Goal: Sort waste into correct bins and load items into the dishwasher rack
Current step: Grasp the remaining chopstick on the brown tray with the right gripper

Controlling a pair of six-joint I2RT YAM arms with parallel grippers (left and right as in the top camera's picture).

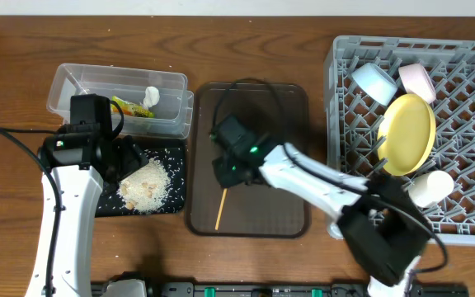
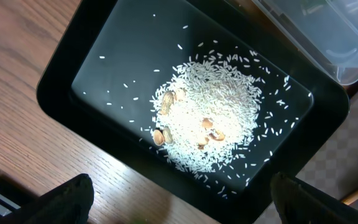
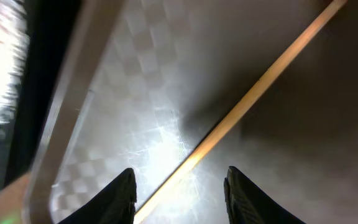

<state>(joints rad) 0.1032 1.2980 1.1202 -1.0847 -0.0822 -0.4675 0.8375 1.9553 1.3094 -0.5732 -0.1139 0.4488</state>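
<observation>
One wooden chopstick (image 1: 219, 210) lies on the brown serving tray (image 1: 287, 107). My right gripper (image 1: 229, 173) hovers low over it, half open and closing, with the chopstick (image 3: 253, 102) running between its fingers (image 3: 180, 193). My left gripper (image 1: 130, 157) is open and empty (image 2: 179, 205) over the black tray (image 1: 110, 206), which holds a heap of rice scraps (image 1: 145, 186) (image 2: 210, 112). The clear tub (image 1: 81, 82) holds the green-and-orange wrapper (image 1: 130, 107) and the white tissue wad (image 1: 152, 96). The grey rack (image 1: 468, 223) holds the yellow plate (image 1: 408, 132), light-blue bowl (image 1: 373, 80), pale cup (image 1: 417, 81) and white bowl (image 1: 431, 188).
The black tray (image 2: 104, 56) sits against the clear tub (image 2: 328, 31) and beside the brown tray (image 3: 135, 81). A few nut pieces lie in the rice. The right arm reaches from the front right across the brown tray. Bare wooden table surrounds everything.
</observation>
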